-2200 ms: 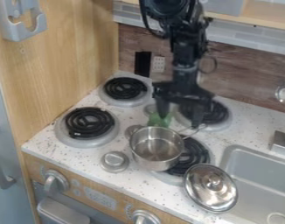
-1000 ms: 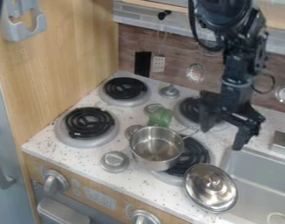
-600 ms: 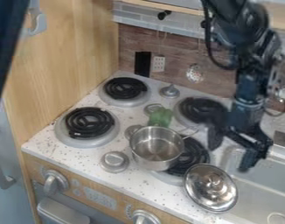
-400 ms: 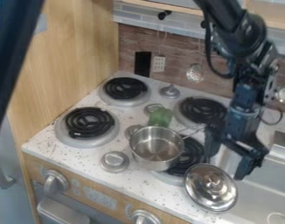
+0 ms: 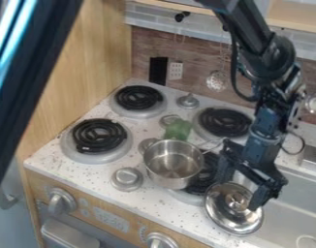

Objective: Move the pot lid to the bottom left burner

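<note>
Speckled white counter [image 5: 76,181], wood panelling [image 5: 89,63] at its 10 o'clock. Black robot arm [image 5: 251,43] comes in from 1 o'clock, bending down over the counter's 4 o'clock side. Its claw [image 5: 238,195] hangs right over the lid, fingers spread apart, one each side of the lid's knob [image 5: 237,199] as I see it — can't tell whether they touch it. Dark, shiny slanted shape [image 5: 31,82] at 10 o'clock, close to my eye. Grey sink [image 5: 293,208] at 4 o'clock.

Four black coil burners, read from the pot: bottom left burner [image 5: 96,135] at 10 o'clock, top left burner [image 5: 140,98] at 11, top right burner [image 5: 224,122] at 1, bottom right burner [image 5: 200,186] at 4, partly hidden by the pot. Steel pot [image 5: 170,167], open top, handle toward 2 o'clock.

Pot lid [image 5: 231,218], shiny, knob up, at the pot's 5 o'clock — between bottom right burner and sink, well apart from the bottom left burner. Squat silver cylinder [image 5: 127,179] at the pot's 8 o'clock. Green item [image 5: 178,130] just beyond the pot, 12 o'clock.
</note>
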Action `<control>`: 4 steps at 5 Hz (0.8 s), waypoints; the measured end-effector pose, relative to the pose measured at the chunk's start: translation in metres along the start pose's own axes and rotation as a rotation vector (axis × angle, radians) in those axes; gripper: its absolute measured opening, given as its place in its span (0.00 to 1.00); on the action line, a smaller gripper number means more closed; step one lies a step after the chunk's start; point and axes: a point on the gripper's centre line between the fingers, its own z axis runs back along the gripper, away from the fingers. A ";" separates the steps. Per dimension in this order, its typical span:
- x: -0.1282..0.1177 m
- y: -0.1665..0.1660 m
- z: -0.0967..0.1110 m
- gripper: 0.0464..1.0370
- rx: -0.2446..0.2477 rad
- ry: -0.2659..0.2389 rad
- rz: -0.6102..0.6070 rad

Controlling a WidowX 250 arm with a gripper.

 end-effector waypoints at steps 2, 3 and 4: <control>0.000 0.004 -0.014 0.79 0.049 0.032 0.025; 0.005 -0.001 -0.014 0.50 0.052 0.028 0.005; 0.006 -0.004 -0.014 0.31 0.056 0.027 -0.010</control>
